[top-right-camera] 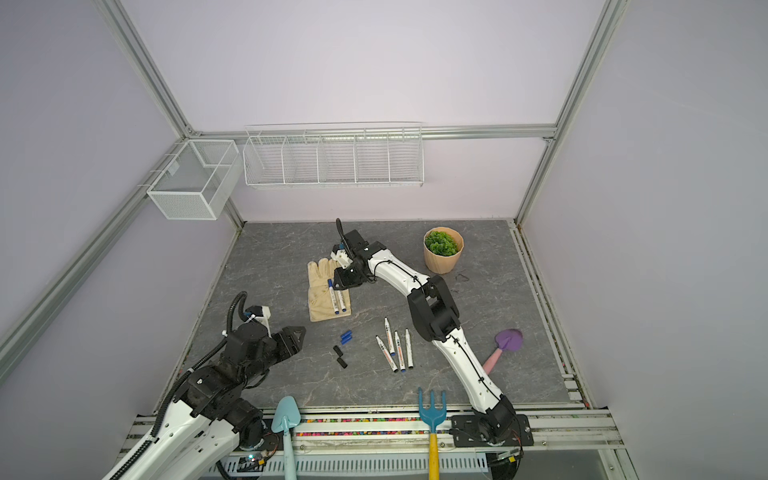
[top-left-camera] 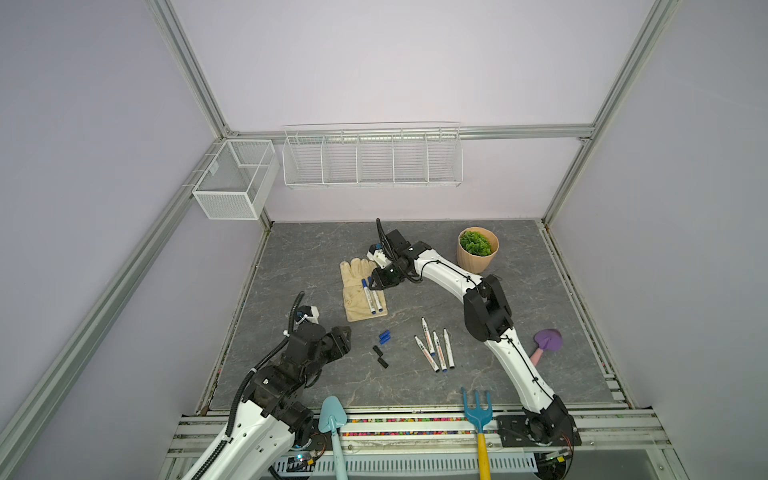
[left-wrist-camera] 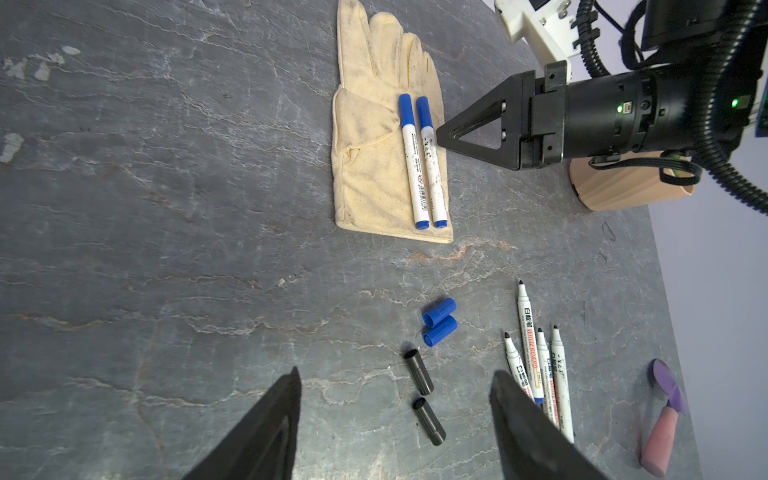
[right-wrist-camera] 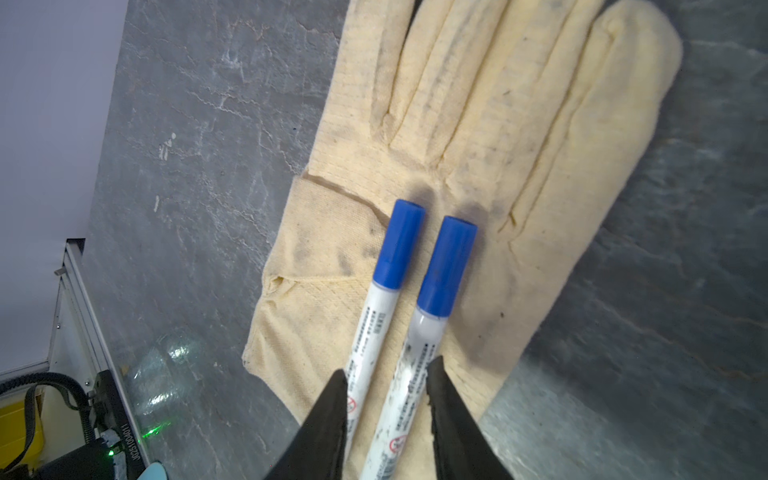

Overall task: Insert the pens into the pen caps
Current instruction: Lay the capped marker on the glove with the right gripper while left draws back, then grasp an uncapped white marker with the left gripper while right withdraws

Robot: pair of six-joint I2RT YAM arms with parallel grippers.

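Note:
Two pens (right-wrist-camera: pixel 419 353) with blue caps on lie side by side on a cream glove (right-wrist-camera: pixel 498 124). My right gripper (right-wrist-camera: pixel 390 365) hovers low over them, open, both pens' barrels showing between the jaws, neither gripped. In both top views it sits at the glove's right edge (top-left-camera: pixel 372 282). Several uncapped pens (top-left-camera: pixel 434 349) lie bunched on the table's near right. Two loose blue pen caps (left-wrist-camera: pixel 439 322) and two black pen caps (left-wrist-camera: pixel 419 372) lie left of them. My left gripper (left-wrist-camera: pixel 395 372) is open and empty, above the table just short of the black caps.
A potted plant (top-left-camera: pixel 478 249) stands at the back right. A purple trowel (top-left-camera: pixel 547 343) lies right of the right arm. A light blue trowel (top-left-camera: pixel 332 419) and a blue rake (top-left-camera: pixel 477 409) lie across the front edge. Wire baskets (top-left-camera: pixel 372 158) hang on the back wall.

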